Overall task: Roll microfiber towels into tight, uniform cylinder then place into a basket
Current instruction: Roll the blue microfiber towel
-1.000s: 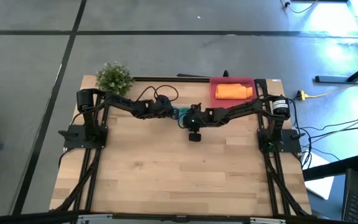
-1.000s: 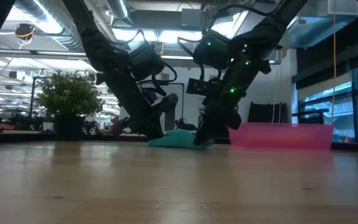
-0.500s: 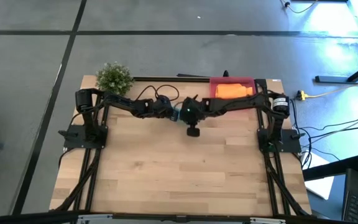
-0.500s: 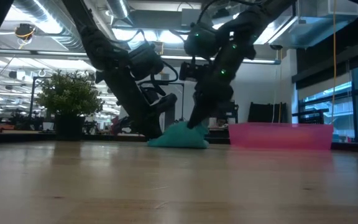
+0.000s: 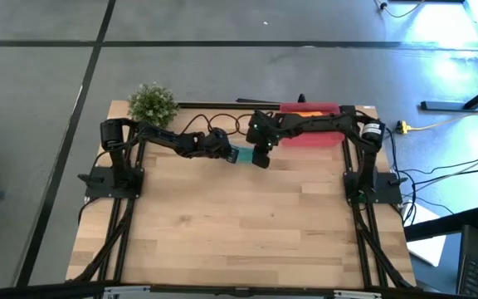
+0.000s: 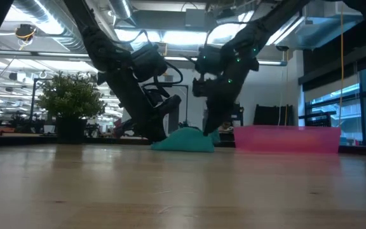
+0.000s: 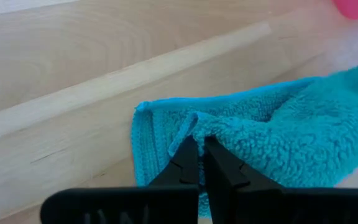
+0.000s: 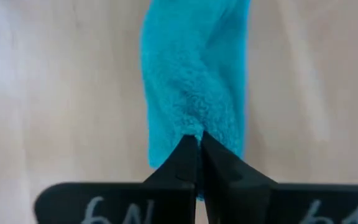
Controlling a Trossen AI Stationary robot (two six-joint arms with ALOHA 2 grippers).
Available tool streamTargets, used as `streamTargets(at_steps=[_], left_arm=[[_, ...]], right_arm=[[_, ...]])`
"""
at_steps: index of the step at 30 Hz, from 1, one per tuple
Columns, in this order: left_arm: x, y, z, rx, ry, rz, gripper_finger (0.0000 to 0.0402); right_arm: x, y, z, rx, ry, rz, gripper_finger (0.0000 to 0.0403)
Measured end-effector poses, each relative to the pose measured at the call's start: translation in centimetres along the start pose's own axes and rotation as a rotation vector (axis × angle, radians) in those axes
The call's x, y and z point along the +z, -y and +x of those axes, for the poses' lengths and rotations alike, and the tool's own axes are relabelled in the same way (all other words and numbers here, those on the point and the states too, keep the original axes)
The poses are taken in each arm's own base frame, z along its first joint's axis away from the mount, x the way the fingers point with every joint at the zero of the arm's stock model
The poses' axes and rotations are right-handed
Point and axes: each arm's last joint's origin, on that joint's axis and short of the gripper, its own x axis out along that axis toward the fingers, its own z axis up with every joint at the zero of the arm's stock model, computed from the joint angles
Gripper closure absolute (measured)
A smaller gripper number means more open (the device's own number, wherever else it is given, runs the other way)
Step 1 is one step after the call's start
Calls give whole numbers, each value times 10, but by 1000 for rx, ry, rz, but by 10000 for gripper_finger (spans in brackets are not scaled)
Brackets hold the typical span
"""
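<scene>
Between your two grippers, the teal towel (image 5: 241,154) lies bunched in a loose, fluffy roll, its long axis running from the left gripper (image 7: 197,155) to the right gripper (image 8: 198,149). Both sets of jaws are pinched shut on its opposite ends. Beyond your right jaws sits the basket (image 6: 288,138).

The whole surface (image 5: 239,216) is seen at a slant from above, and level from its near edge toward the room. The teal towel (image 7: 278,137) is viewed closely by both wrist cameras, and shared by all views.
</scene>
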Motion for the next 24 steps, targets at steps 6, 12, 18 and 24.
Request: streamTargets(at_steps=[6, 12, 18, 24], left_arm=[[0, 0, 0, -3, -3, 17, 402], [0, 0, 0, -4, -4, 17, 402], [0, 0, 0, -4, -4, 17, 402], [-1, 1, 0, -7, -7, 25, 402]], right_arm=[[-6, 5, 11, 103, -35, 6, 397], [-3, 9, 11, 134, 7, 5, 397], [0, 20, 7, 208, 64, 46, 397], [-1, 30, 12, 304, 87, 72, 397]])
